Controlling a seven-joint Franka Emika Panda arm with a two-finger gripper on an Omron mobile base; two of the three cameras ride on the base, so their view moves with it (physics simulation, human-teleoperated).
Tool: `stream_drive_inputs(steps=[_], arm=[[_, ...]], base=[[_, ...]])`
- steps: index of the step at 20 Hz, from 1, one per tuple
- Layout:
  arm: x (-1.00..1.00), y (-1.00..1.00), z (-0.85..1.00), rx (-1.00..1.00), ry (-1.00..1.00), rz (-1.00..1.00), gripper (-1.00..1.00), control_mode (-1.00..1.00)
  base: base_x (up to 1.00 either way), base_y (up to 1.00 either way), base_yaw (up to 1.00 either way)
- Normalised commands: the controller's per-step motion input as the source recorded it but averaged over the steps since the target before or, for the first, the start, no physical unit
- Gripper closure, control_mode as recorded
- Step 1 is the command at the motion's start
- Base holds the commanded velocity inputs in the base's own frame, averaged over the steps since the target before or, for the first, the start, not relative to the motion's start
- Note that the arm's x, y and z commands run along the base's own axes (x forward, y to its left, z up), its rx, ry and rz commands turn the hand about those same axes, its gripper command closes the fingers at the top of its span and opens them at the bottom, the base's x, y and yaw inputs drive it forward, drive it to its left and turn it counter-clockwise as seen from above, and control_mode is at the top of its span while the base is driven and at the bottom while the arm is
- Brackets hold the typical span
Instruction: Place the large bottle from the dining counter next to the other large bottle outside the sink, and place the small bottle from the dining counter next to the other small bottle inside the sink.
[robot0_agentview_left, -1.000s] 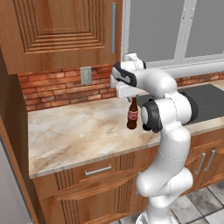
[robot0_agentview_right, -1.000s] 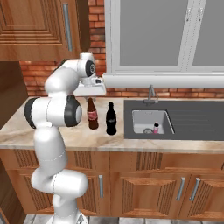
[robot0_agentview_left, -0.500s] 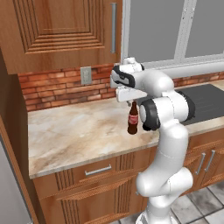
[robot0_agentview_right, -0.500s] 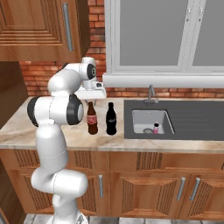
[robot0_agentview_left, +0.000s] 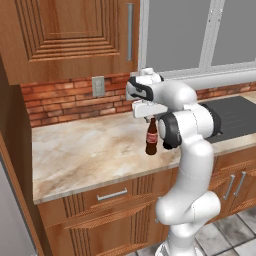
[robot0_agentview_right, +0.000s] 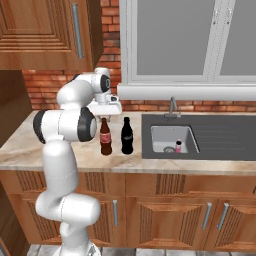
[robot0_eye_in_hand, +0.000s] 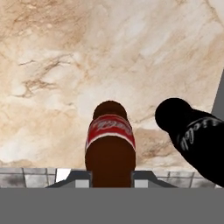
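Right base view gives us two large bottles on the marble counter: our tool (robot0_agentview_right: 106, 116) pinches the brown red-labelled bottle (robot0_agentview_right: 105, 138), just beside the black bottle (robot0_agentview_right: 127, 136) near the sink (robot0_agentview_right: 170, 134); one small pink bottle (robot0_agentview_right: 178, 146) lies inside.

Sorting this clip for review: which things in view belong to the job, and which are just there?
Job: red-label bottle, held in the shut pincer; black bottle beside it on the counter; small bottle in the sink.

Just there: faucet, wall outlet, upper cabinet, window.
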Motion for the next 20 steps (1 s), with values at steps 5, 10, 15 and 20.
stream_drive_inputs(steps=[5, 10, 15, 20], arm=[[0.2, 0.0, -0.12, 0.0, 0.01, 0.0, 1.0, -1.0], [0.35, 0.0, -0.16, -0.01, 0.01, 0.0, 1.0, -1.0], [0.1, 0.0, -0.1, 0.0, 0.01, 0.0, 1.0, -1.0], [0.0, 0.0, 0.0, 0.0, 0.0, 0.0, 1.0, -1.0]], base=[[0.0, 0.0, 0.0], [0.0, 0.0, 0.0], [0.0, 0.0, 0.0], [0.0, 0.0, 0.0]])
